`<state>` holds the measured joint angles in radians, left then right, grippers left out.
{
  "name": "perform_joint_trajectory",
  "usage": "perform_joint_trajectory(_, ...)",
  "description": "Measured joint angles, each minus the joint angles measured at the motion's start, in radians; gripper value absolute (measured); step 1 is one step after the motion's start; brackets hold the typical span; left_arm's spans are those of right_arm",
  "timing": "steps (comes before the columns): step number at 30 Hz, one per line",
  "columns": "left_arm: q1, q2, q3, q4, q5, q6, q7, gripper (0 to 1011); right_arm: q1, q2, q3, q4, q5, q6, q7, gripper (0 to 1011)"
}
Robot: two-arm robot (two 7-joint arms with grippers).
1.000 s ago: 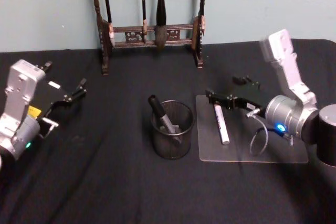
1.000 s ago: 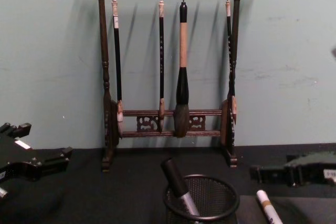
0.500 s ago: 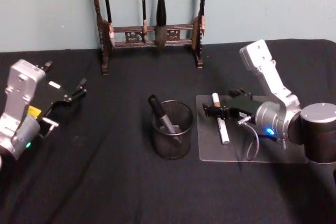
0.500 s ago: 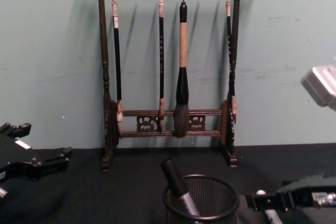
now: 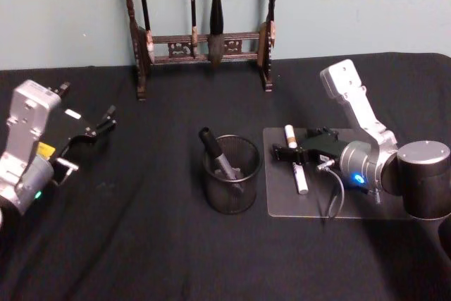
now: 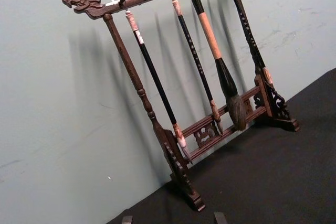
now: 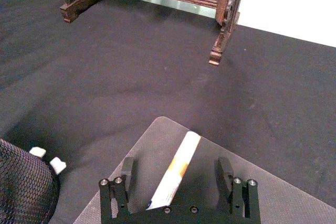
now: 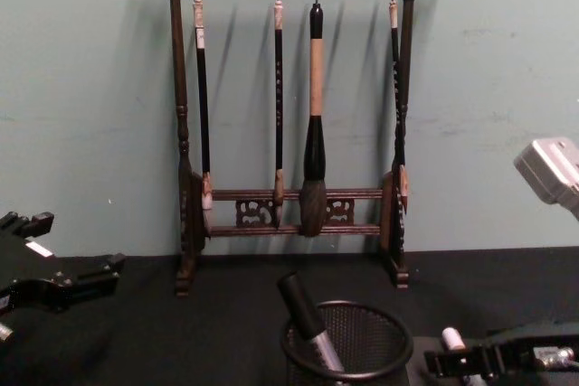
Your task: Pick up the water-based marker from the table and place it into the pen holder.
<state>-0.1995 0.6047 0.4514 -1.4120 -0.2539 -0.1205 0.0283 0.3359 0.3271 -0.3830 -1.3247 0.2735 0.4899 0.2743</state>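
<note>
Head: right claw (image 5: 282,151) low over white marker (image 5: 301,180) on clear mat (image 5: 366,206), just right of pen holder (image 5: 239,199); left claw (image 5: 106,119) parked far left above desk (image 5: 141,244). Right wrist: fingers (image 7: 126,169) apart, straddling marker. Left wrist: left claw tips apart. Chest: marker end near holder.

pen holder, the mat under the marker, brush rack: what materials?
Pen holder: black wire mesh, probably metal, matte; the weave is see-through. Mat: clear or frosted sheet, likely plastic; the black cloth shows through it. Brush rack: looks like dark carved wood, slight sheen, turned posts. Right claw is open astride the marker.
</note>
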Motion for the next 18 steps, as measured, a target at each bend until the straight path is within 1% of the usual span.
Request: perform_joint_trajectory(18,0.000,0.000,0.000,0.000,0.000,0.000,0.000,1001,-0.013,-0.014,0.023,0.005,-0.025,-0.003,0.031,1002)
